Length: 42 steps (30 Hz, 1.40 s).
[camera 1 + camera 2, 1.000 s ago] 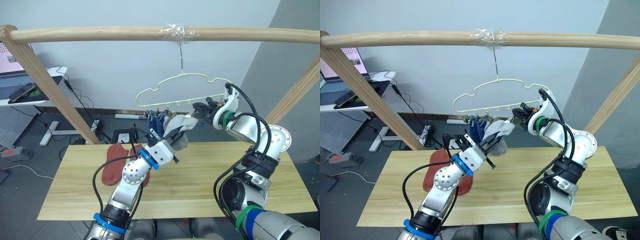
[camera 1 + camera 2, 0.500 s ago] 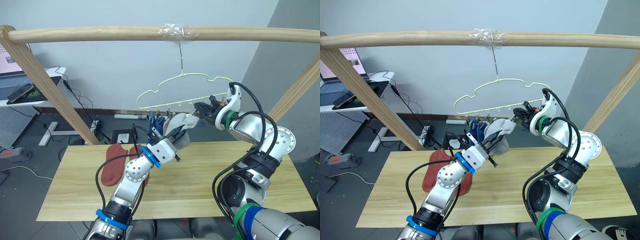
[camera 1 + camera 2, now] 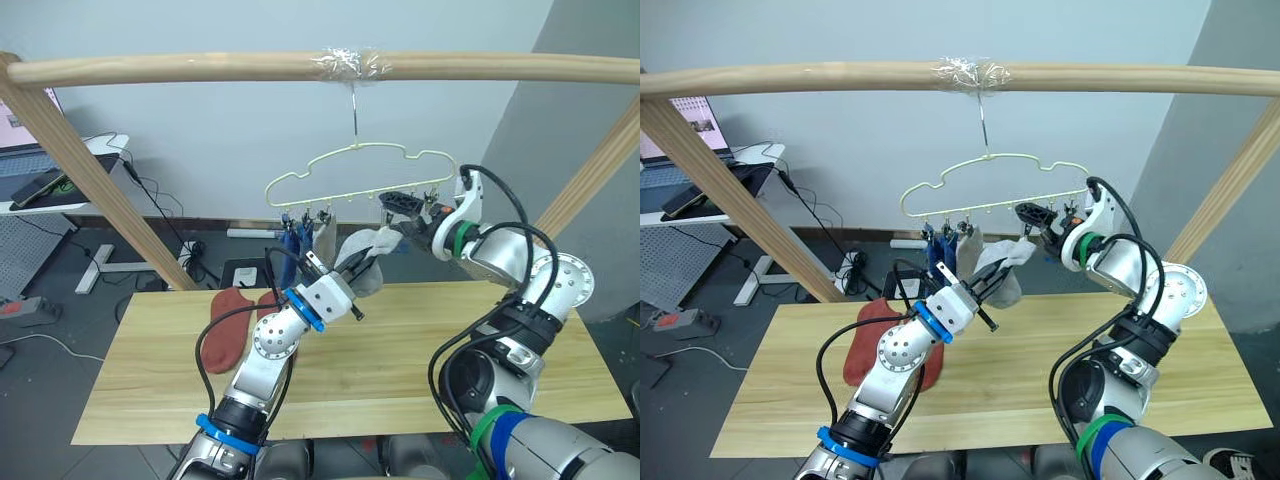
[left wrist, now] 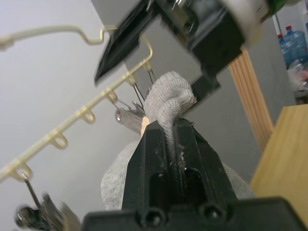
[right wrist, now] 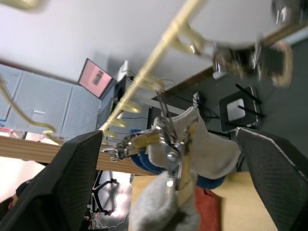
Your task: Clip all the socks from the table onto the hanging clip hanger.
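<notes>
On the table (image 3: pixel 400 350) I see two rust-red socks (image 3: pixel 225 335), partly hidden behind my left arm. Under the clip hanger (image 3: pixel 350 180), my left gripper (image 4: pixel 168 126) pinches a grey sock (image 3: pixel 1008 258); my right gripper (image 3: pixel 1035 212) spreads wide beside it.

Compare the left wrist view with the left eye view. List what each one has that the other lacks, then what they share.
Left wrist view, not the eye view: a close look at the left gripper, its fingers shut on a bunched fold of the grey sock, right beside a metal clip.

Left eye view, not the wrist view: the top pole and the red socks.

Shared: the hanger, the grey sock, the open right gripper at the clips, and the table.
</notes>
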Tool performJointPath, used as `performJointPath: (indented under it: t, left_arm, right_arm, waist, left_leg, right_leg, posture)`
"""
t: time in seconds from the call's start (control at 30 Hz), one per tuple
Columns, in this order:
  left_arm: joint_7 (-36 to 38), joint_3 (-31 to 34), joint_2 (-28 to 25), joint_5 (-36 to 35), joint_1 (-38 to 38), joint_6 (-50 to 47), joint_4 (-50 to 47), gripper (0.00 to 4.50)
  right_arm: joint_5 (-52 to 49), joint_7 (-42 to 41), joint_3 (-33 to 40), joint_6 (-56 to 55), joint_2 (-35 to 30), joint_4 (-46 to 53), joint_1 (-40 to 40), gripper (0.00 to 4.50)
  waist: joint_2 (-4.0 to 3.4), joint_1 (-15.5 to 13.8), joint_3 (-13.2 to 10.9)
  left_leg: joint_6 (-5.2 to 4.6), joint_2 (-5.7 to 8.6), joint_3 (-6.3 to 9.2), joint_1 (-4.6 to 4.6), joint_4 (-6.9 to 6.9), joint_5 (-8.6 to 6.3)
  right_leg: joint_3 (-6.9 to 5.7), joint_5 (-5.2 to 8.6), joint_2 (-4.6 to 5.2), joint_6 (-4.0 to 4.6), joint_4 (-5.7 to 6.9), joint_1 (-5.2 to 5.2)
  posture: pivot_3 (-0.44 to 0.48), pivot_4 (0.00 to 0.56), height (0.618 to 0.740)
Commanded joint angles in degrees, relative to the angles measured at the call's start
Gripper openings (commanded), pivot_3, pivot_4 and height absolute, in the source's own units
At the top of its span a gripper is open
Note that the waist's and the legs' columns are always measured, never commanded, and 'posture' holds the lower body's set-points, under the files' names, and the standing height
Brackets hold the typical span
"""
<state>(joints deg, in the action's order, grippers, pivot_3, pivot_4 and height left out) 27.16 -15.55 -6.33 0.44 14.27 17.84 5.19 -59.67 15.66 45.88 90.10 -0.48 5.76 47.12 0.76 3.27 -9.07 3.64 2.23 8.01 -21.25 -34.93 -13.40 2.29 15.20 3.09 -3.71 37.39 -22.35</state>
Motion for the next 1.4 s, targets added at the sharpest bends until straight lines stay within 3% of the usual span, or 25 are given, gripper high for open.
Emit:
performJointPath:
  t: [0.03, 0.27, 0.53, 0.63, 0.73, 0.87, 0.9, 1.0, 1.1, 1.4]
  left_arm:
    - [3.2, 0.6, 1.6, -6.6, 0.6, -7.5, -0.1, 0.00]
    - [7.8, 4.2, 0.6, -15.4, 0.8, -20.5, -1.0, 1.95]
    - [11.3, 7.4, -8.0, -18.8, -4.6, -28.4, -12.0, 4.43]
    - [12.4, 8.7, -12.2, -20.1, -9.0, -31.0, -18.7, 4.47]
    - [11.8, 12.5, -15.5, -24.6, -12.6, -36.4, -26.4, 4.50]
    - [10.3, 15.6, -17.6, -27.5, -13.5, -40.3, -31.8, 4.50]
    - [9.3, 16.7, -17.6, -28.6, -13.5, -41.4, -33.2, 4.50]
    - [7.4, 18.4, -17.7, -30.5, -13.8, -44.0, -35.9, 4.50]
    - [7.2, 18.8, -18.3, -31.1, -15.5, -44.7, -38.0, 4.50]
    - [7.3, 18.5, -18.7, -30.4, -15.9, -43.9, -38.8, 4.50]
  right_arm:
    - [-3.3, -8.4, -5.7, 1.7, -7.5, 7.6, -5.5, 4.47]
    - [6.3, -18.7, -23.3, -14.4, -16.1, 20.0, -21.6, 4.50]
    - [23.6, -24.9, -39.1, -37.4, -18.6, 21.8, -31.6, 4.50]
    - [28.4, -25.2, -43.3, -44.4, -16.8, 21.6, -34.6, 4.50]
    - [34.5, -25.1, -46.5, -52.3, -15.5, 20.3, -36.5, 3.96]
    - [39.8, -24.6, -49.1, -57.5, -14.3, 17.4, -36.4, 2.59]
    - [40.7, -24.3, -49.2, -59.0, -13.6, 16.7, -36.0, 2.59]
    - [42.9, -23.8, -49.2, -62.2, -11.8, 14.5, -34.8, 1.92]
    - [45.6, -22.5, -48.9, -64.9, -9.9, 11.1, -32.4, 0.94]
    - [49.9, -19.7, -46.5, -71.7, -6.6, 0.5, -24.7, 0.94]
  waist:
    - [-0.02, 0.2, 0.0]
    - [-0.06, 2.6, 0.0]
    - [-0.06, 2.4, 0.0]
    - [-0.06, 1.8, 0.0]
    - [-0.04, 1.3, 0.0]
    - [-0.02, 0.0, 0.0]
    - [-0.02, -0.2, 0.0]
    - [-0.03, -0.5, 0.0]
    - [-0.03, -0.5, 0.0]
    - [-0.03, -1.4, 0.0]
  left_leg:
    - [-0.05, -0.01, 0.03, -0.10, 0.00, -0.03]
    - [-0.30, -0.04, -0.21, -0.45, -0.02, -0.17]
    - [-0.28, -0.03, -0.20, -0.46, -0.08, -0.16]
    - [-0.28, -0.04, -0.18, -0.47, -0.06, -0.17]
    - [-0.27, -0.05, -0.16, -0.53, -0.06, -0.17]
    - [-0.25, -0.03, -0.18, -0.54, -0.08, -0.16]
    - [-0.25, -0.03, -0.18, -0.53, -0.10, -0.16]
    - [-0.23, -0.05, -0.17, -0.52, -0.11, -0.15]
    - [-0.23, -0.04, -0.21, -0.52, -0.11, -0.15]
    - [-0.22, -0.03, -0.23, -0.52, -0.11, -0.14]
  right_leg:
    - [-0.05, -0.04, 0.00, -0.07, -0.18, 0.00]
    - [0.10, -0.01, 0.00, -0.21, -0.31, -0.36]
    - [0.13, -0.06, -0.01, -0.30, -0.31, -0.38]
    - [0.13, -0.06, 0.00, -0.29, -0.31, -0.41]
    - [0.14, -0.06, 0.01, -0.28, -0.31, -0.48]
    - [0.15, -0.14, 0.04, -0.24, -0.31, -0.51]
    - [0.14, -0.15, 0.03, -0.23, -0.31, -0.49]
    - [0.13, -0.18, 0.02, -0.20, -0.29, -0.49]
    - [0.16, -0.22, 0.02, -0.12, -0.29, -0.51]
    - [0.17, -0.36, 0.01, 0.12, -0.28, -0.52]
  posture:
    - [-0.112, 0.119, 0.740]
    - [-0.120, 0.123, 0.740]
    - [-0.062, 0.119, 0.740]
    - [-0.038, 0.118, 0.740]
    - [-0.022, 0.115, 0.740]
    - [-0.006, 0.111, 0.740]
    - [-0.006, 0.111, 0.740]
    - [0.007, 0.106, 0.740]
    - [0.014, 0.103, 0.740]
    - [0.030, 0.106, 0.740]
